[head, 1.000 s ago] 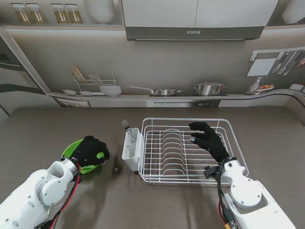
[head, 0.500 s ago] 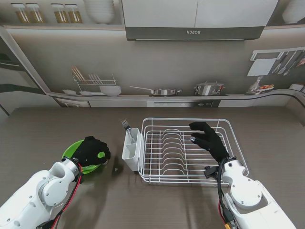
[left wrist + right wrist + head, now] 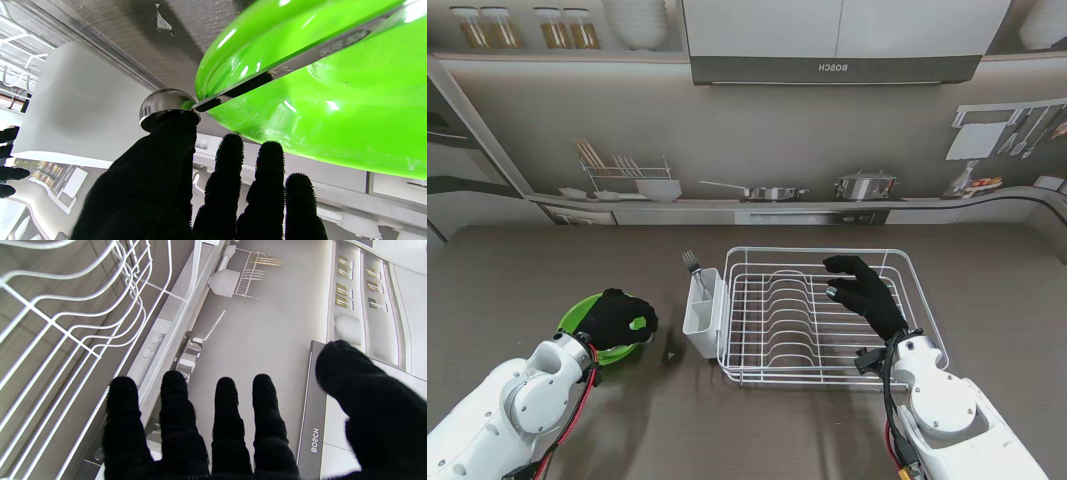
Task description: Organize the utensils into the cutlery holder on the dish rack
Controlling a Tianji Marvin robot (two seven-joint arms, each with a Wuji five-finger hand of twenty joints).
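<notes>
**Left hand reaching for a spoon in the green bowl**

Stand view: the left hand [image 3: 617, 318] sits over a green bowl [image 3: 577, 313], left of the white cutlery holder [image 3: 701, 316], which holds a fork [image 3: 693, 266]. The right hand [image 3: 864, 293] hovers over the dish rack [image 3: 907, 300], fingers spread, empty.

Left wrist view: the thumb [image 3: 175, 133] touches the spoon [image 3: 165, 104] where it overhangs the bowl's rim; the other fingers look extended, not yet pinching. Best to close under the handle before lifting.

Right wrist view: fingers splayed, holding nothing.

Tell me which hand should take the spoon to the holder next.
Left. The left hand is at the green bowl, thumb on the spoon, beside the holder. The right hand hovers open over the rack.
</notes>
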